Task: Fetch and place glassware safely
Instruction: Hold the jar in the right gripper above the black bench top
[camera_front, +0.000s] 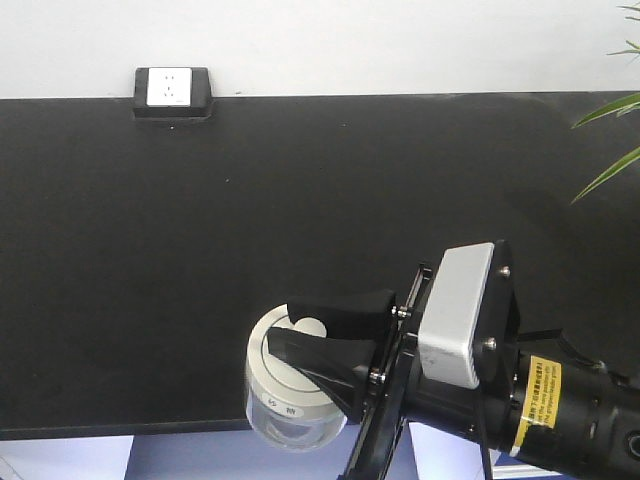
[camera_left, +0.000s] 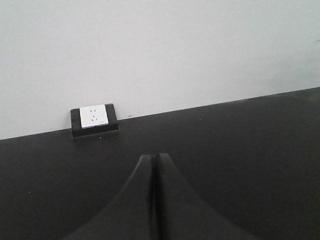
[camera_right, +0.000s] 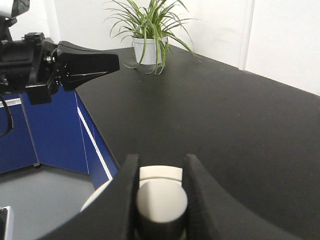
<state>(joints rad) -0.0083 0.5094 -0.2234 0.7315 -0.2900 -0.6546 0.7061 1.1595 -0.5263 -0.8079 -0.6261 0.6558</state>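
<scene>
Squat clear glass jar (camera_front: 288, 412) hangs in the air over the near edge of the matte black table (camera_front: 200, 220). The right gripper (camera_front: 300, 326) has its black wedge-shaped fingers clamped on the raised round knob of the smooth cream lid (camera_front: 262, 362). The left gripper (camera_left: 154, 165) is pressed closed and holds nothing. A white socket (camera_front: 171, 88) lies at the far left.

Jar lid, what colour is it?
The lid is cream-white with small dark markings on its rim, clearest in the exterior front-facing view.

Open black tabletop (camera_front: 200, 250), socket box (camera_front: 172, 92) at far edge, potted plant (camera_right: 147, 50) right, jar (camera_front: 285, 405) over near edge
</scene>
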